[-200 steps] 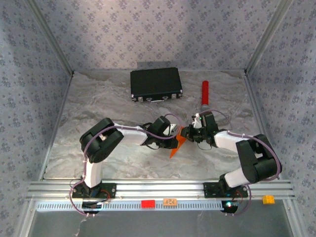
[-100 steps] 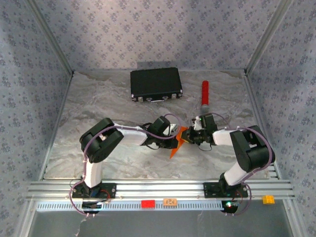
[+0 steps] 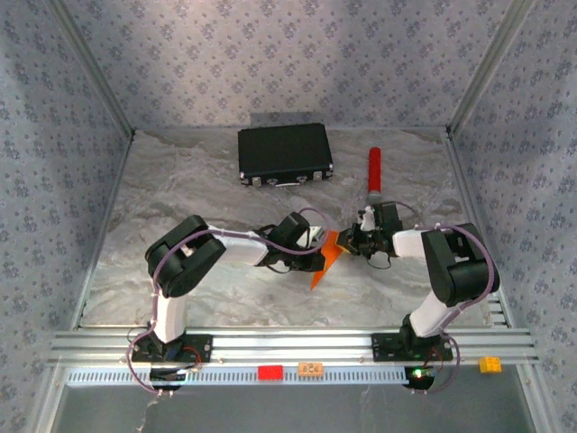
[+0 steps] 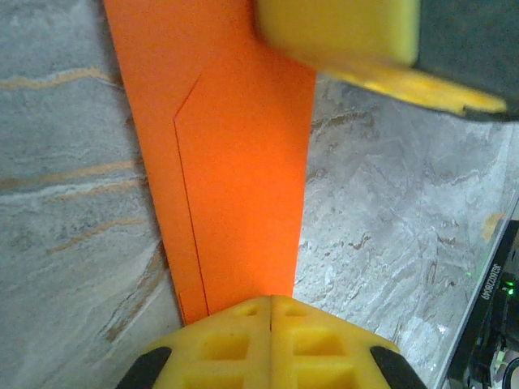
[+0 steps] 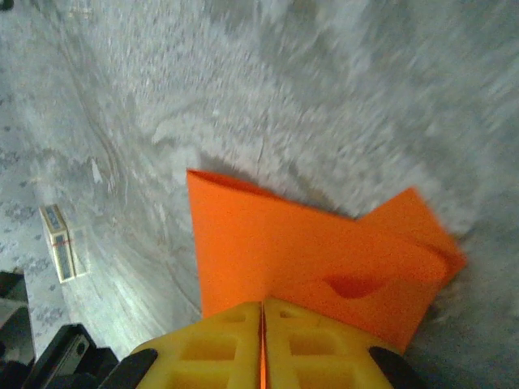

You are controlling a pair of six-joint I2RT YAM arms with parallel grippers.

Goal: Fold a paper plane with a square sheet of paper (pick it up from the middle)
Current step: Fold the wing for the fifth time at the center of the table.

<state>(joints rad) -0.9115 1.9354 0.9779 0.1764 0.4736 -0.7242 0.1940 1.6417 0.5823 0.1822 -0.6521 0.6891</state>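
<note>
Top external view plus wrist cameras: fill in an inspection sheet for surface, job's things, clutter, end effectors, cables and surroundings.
Surface: grey marbled table, nothing spilled.
Job's things: orange paper, creased and partly folded, held between the arms.
Clutter: black case and red cylinder at the far edge.
End effectors: left end effector shut on the paper; right end effector slightly open at it.
Cables: purple cables run along both arms.
Surroundings: patterned walls, metal rail in front.

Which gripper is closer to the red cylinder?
Right. The right gripper is on the near side of the cylinder, slightly left; the left gripper lies farther left and nearer the bases.
</note>
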